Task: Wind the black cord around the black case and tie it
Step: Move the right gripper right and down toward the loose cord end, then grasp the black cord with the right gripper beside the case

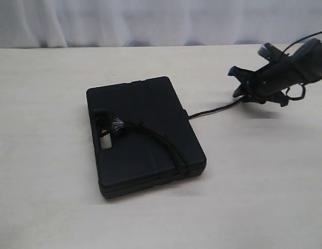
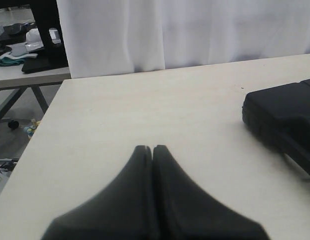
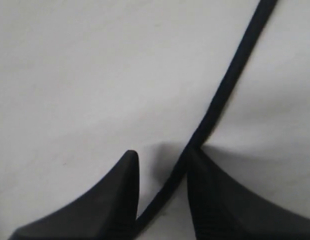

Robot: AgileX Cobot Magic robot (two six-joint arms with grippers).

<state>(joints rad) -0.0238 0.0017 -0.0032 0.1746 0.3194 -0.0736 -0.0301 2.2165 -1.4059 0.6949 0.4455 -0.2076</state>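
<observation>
Straddling the black cord point(image 3: 222, 90) near the black case point(image 1: 145, 98), the right gripper point(image 3: 162, 152) shows jaws apart, unclamped; the left gripper point(image 2: 153, 147), pressed together, hangs empty beside the case. Wrapping looks half-done: next, pinch the cord and loop it over.

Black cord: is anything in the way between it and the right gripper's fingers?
Nothing visible stands in the way. The black cord runs through the open gap of the right gripper, between its fingers and seemingly against one of them.
</observation>
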